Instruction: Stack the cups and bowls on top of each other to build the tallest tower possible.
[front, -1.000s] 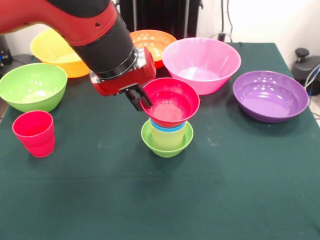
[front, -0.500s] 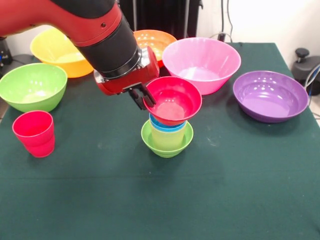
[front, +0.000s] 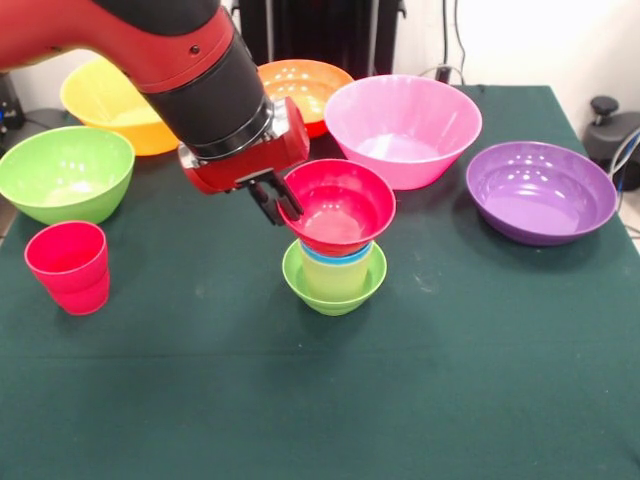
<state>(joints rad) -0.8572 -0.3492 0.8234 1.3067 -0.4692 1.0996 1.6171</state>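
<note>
Now tool (front: 283, 203) grips red bowl (front: 340, 205) — atop tower (front: 334, 272).

My gripper (front: 277, 203) pinches the small red bowl's (front: 340, 205) rim atop the blue cup (front: 345, 257), pale yellow cup (front: 335, 278), lime-green bowl (front: 335, 290).

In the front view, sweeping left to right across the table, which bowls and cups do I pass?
Green bowl → red cup → yellow bowl → tower, small red bowl on top → pink bowl → purple bowl. The orange bowl is left out: the arm hides part of it.
</note>
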